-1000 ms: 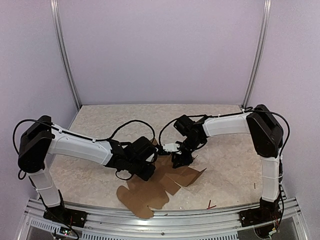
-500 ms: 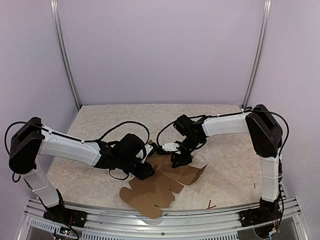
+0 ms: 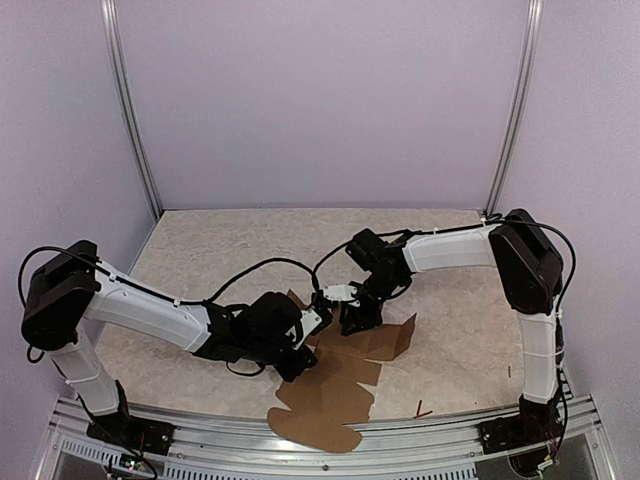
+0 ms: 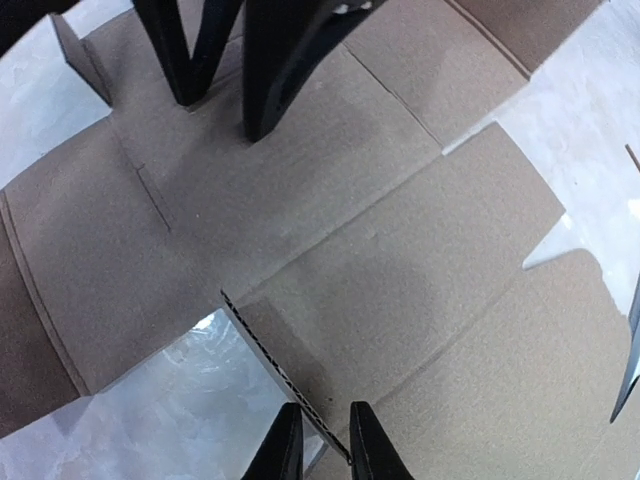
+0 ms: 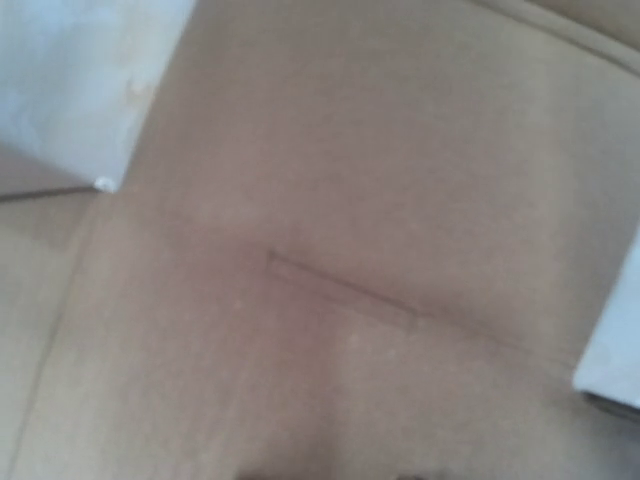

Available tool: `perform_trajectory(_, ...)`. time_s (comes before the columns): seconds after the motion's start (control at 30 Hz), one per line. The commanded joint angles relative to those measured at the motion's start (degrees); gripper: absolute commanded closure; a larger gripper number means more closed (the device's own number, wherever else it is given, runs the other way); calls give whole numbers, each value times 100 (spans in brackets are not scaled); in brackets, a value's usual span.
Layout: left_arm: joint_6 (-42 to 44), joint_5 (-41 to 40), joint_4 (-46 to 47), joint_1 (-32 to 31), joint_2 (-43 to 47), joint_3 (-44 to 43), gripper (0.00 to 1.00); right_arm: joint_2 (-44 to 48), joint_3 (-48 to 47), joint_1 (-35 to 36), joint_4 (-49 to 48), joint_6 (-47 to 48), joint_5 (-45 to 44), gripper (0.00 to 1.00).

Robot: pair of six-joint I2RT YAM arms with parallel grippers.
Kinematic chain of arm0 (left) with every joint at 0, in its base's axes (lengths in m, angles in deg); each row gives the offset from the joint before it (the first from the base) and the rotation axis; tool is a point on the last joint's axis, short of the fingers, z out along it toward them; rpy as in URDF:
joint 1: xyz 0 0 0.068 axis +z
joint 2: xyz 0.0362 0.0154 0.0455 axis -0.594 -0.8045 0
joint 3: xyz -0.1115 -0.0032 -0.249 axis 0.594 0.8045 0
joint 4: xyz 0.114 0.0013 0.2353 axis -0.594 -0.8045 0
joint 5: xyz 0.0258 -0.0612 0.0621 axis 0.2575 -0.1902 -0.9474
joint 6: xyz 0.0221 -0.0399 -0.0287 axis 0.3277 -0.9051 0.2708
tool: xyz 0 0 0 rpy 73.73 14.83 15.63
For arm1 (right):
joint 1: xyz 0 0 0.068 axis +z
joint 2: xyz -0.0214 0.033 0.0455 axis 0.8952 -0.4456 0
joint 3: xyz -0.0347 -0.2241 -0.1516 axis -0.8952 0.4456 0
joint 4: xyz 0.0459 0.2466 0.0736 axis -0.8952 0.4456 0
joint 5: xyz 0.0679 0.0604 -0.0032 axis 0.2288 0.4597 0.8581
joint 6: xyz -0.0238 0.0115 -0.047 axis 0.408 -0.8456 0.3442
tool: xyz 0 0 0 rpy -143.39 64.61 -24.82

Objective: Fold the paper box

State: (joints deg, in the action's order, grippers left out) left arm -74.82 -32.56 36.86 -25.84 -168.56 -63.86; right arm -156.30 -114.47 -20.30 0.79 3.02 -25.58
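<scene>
Fingers of the left gripper (image 4: 325, 452): are standing narrow, nipping a raised, corrugated edge of the paper box (image 4: 400, 280) between them. Only the left wrist view is showing this pinch.
Fingers of the right gripper (image 4: 220, 115): are standing apart with bare cardboard between them, their tips pressing down on a panel. The left wrist view is showing this plainly, while the right wrist view is giving only dark slivers at its bottom edge.
Paper box from above (image 3: 335, 390): is lying mostly flat and unfolded by the near edge of the table (image 3: 220, 250). Its rounded near flap is reaching that edge, and one flap on the right is tilting upward.
Grippers from above: the left gripper (image 3: 305, 345) is hanging over the sheet's left part and the right gripper (image 3: 355, 318) over its far part, close together. Their finger gaps are not reading at this distance.
Right wrist view: is filling almost wholly with blurred cardboard (image 5: 350, 200) carrying a short slit, with pale table (image 5: 80, 80) peeking in at the corners.
Left wrist view: is showing creases, a slit, and table (image 4: 180, 400) through a notch beside the pinched edge.
Scrap (image 3: 423, 411): a thin reddish stick is lying on the table to the right of the sheet, apart from it.
</scene>
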Motion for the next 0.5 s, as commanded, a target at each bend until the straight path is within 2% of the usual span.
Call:
perform_trajectory(0.0, 499, -266, 432, -262, -207, -6, 82, -890, 435, -26, 670, -153, -591, 65)
perform_trajectory(0.2, 628, -582, 416, -465, -582, -194, 74, -924, 423, -22, 699, -158, -568, 65)
perform_trajectory(0.47, 808, -905, 525, -662, -662, -316, 69, -974, 397, -43, 736, -170, -507, 65)
